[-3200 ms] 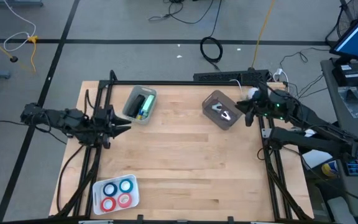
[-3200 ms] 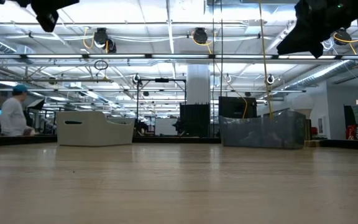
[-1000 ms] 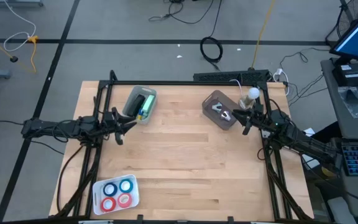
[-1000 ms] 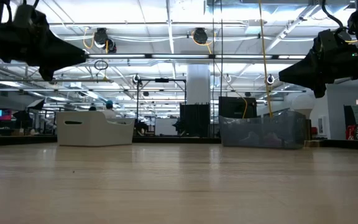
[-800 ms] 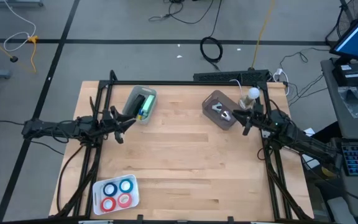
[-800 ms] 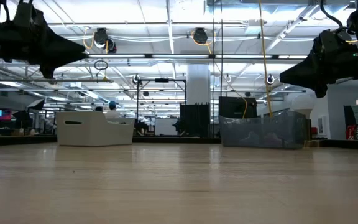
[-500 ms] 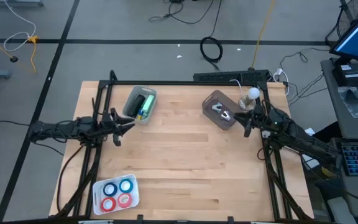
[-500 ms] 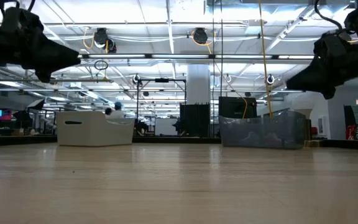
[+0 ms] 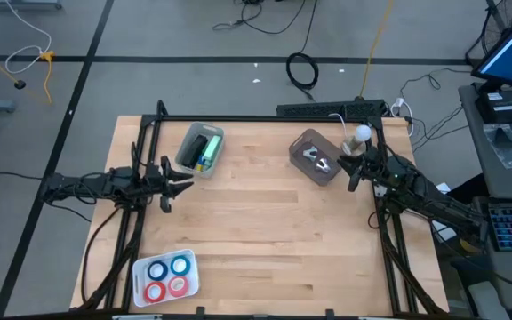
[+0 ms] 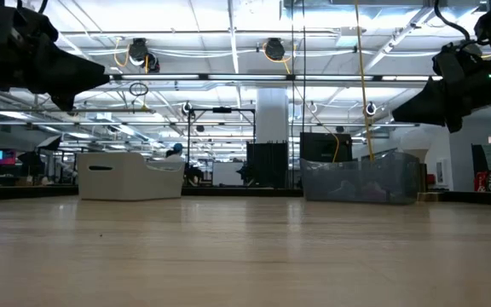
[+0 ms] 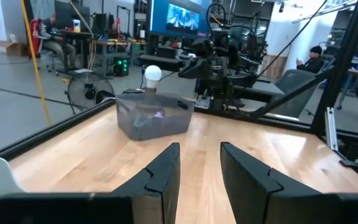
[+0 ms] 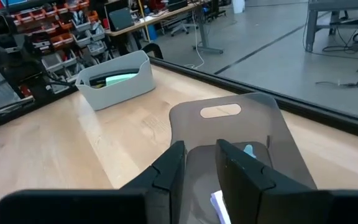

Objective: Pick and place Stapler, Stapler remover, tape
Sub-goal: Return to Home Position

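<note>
A green stapler (image 9: 208, 151) lies in a pale bin (image 9: 188, 147) at the far left of the table. A pale stapler remover (image 9: 318, 161) lies in a grey bin (image 9: 304, 142) at the far right. Two blue and two red tape rolls (image 9: 168, 277) lie in a white tray (image 9: 137, 267) at the near left edge. My left gripper (image 9: 180, 180) hovers open just near of the pale bin, pointing level toward the table's right. My right gripper (image 9: 352, 174) hovers open beside the grey bin's right side, with the grey bin (image 12: 278, 143) showing right before its fingers. Neither holds anything.
Black frame rails (image 9: 140, 133) run along the table's left, far and right edges. A white ball-shaped thing (image 9: 360, 133) stands behind the grey bin. The table's bare wooden middle (image 9: 265, 231) lies between the arms. People sit in the room beyond.
Both grippers have come down toward the table, the right one tipping slightly. The bins, the tray and their contents have stayed where they were.
</note>
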Robot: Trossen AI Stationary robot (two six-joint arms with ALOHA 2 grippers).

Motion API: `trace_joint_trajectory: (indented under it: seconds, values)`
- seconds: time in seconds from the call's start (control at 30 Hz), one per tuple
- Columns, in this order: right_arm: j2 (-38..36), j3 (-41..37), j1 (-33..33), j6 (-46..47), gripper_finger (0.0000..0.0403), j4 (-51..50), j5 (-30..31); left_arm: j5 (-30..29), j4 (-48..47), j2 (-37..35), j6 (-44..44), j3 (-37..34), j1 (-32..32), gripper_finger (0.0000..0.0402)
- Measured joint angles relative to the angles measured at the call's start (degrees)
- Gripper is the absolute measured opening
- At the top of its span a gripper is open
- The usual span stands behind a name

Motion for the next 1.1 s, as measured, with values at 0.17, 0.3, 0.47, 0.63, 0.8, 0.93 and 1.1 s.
trace_joint_trajectory:
  seconds: [0.17, 0.3, 0.47, 0.63, 0.8, 0.93, 1.1]
  values:
    - [0.0, 0.0, 0.0, -3.5, 0.0084, 1.1, 0.2, -0.3, 0.0, 0.1, 0.8, 0.0, 0.0, 0.012]
    - [0.0, 0.0, 0.0, -5.9, 0.0084, 0.0, 0.2, -0.4, 0.1, 0.1, -0.2, 0.0, 0.0, 0.012]
    - [0.0, 0.0, 0.0, -7.6, 0.0084, 0.8, 0.2, -0.6, 0.2, 0.1, -2.0, -0.1, 0.0, 0.012]
    - [0.0, 0.0, 0.0, -9.3, 0.0084, 1.7, 0.2, -0.6, 0.2, 0.1, -1.9, -0.1, 0.0, 0.012]
    - [0.0, 0.0, 0.0, -10.6, 0.0084, 3.9, 0.2, -0.6, 0.2, 0.1, -2.0, -0.1, 0.0, 0.012]
    - [0.0, 0.0, 0.0, -7.7, 0.0084, 4.0, 0.2, -0.6, 0.2, 0.1, -1.9, -0.1, 0.0, 0.012]
    - [0.0, 0.0, 0.0, -4.4, 0.0084, 4.0, 0.2, -0.6, 0.2, 0.1, -1.9, -0.1, 0.0, 0.012]
